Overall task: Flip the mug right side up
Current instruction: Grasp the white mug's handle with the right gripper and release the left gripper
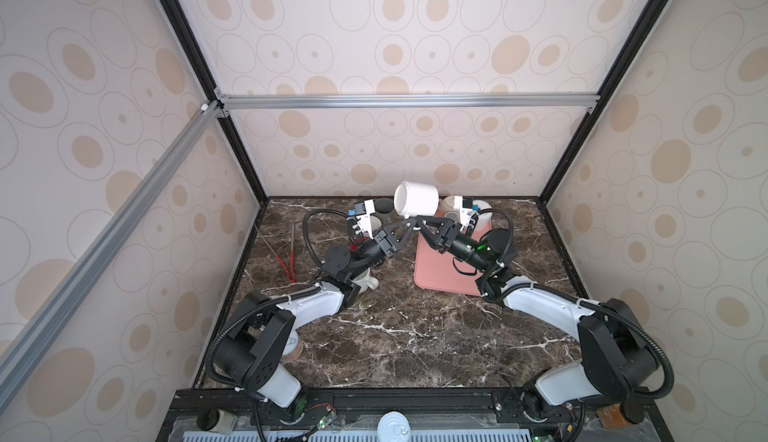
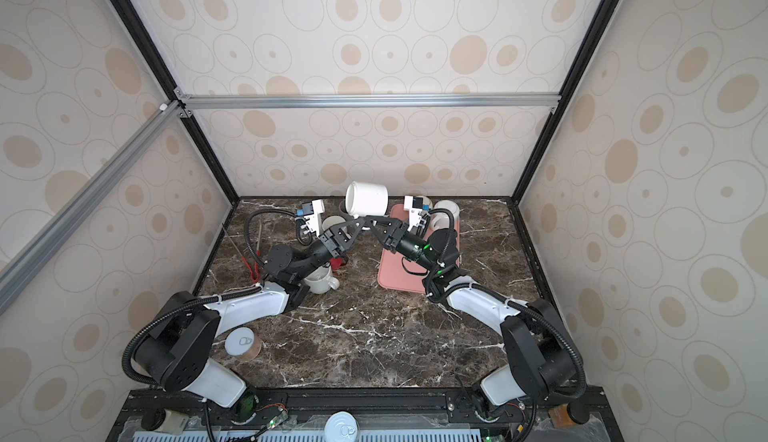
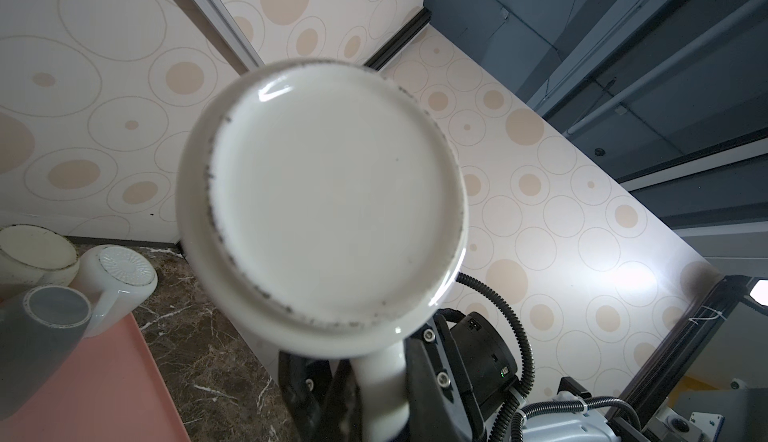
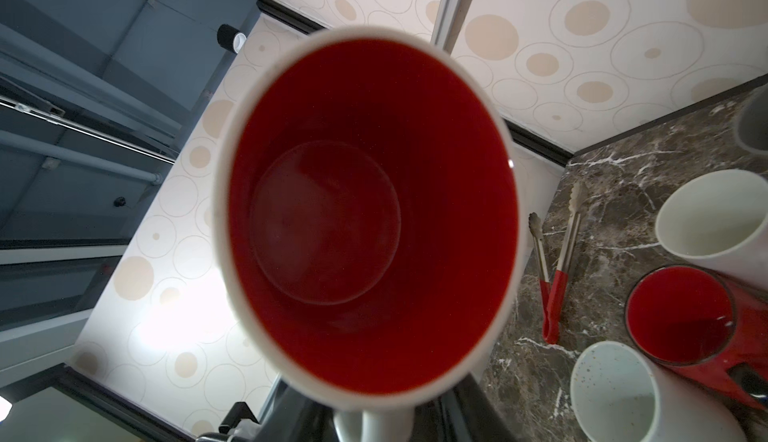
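In both top views, finds the mug (image 1: 415,199) aloft on its side above the far middle of the table (image 1: 395,336), base leftward, handle downward, close to the back wall. Shows the left gripper (image 1: 415,219) clamped on the handle and the right gripper (image 1: 424,224) reaching in from the right. Leaves bare marble across the near half, save for a can on the left. Keeps a pink tray (image 1: 436,271) far right and tongs (image 1: 291,252) along the left edge.

In the left wrist view, faces the mug's flat base, handle pinched between black fingers (image 3: 301,394).

In the right wrist view, looks into the red inside, fingers (image 4: 457,415) flanking the handle; cannot tell whether pressing. Sets a red mug (image 4: 685,315) and pale cups (image 4: 715,219) close together beyond the rim.
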Motion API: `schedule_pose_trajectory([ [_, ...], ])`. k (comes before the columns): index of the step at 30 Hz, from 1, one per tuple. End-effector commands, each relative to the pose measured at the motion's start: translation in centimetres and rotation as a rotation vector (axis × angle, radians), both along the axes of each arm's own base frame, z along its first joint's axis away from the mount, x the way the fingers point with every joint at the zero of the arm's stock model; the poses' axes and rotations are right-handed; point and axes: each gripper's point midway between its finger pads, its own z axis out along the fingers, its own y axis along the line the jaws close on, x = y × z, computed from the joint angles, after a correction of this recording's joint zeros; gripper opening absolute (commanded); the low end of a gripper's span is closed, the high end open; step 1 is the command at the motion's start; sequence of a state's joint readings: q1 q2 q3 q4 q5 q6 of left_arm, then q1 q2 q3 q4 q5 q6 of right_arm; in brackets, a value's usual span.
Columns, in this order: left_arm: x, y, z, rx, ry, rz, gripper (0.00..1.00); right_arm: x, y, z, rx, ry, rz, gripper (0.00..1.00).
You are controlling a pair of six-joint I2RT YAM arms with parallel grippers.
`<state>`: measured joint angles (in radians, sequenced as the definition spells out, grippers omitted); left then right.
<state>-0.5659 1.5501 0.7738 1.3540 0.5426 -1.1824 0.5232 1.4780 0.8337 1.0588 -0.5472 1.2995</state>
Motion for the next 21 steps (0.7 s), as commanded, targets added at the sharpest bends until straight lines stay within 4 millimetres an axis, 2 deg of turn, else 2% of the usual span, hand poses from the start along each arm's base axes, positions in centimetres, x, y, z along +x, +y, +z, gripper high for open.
schedule_pose_trajectory([
  [1,-2.5,1.0,4.3,-0.077,-0.151,-0.021,0.0,-0.8,0.0,3.5,0.106,-0.076,0.031,0.28],
  [5,-2.3,1.1,3.9,-0.064,-0.141,-0.013,0.0,-1.0,-0.1,4.0,0.124,-0.099,0.036,0.08],
  [9,-2.3,1.0,3.6,-0.047,-0.135,-0.011,0.0,-1.0,-0.3,3.8,0.111,-0.123,0.014,0.0],
  [16,-1.9,1.2,2.9,0.046,-0.139,0.032,0.38,-1.3,-0.7,4.6,0.069,-0.207,-0.037,0.0],
  [21,-1.4,2.4,2.8,0.095,-0.136,0.081,0.55,-1.2,-1.2,5.6,0.049,-0.256,-0.083,0.0],
])
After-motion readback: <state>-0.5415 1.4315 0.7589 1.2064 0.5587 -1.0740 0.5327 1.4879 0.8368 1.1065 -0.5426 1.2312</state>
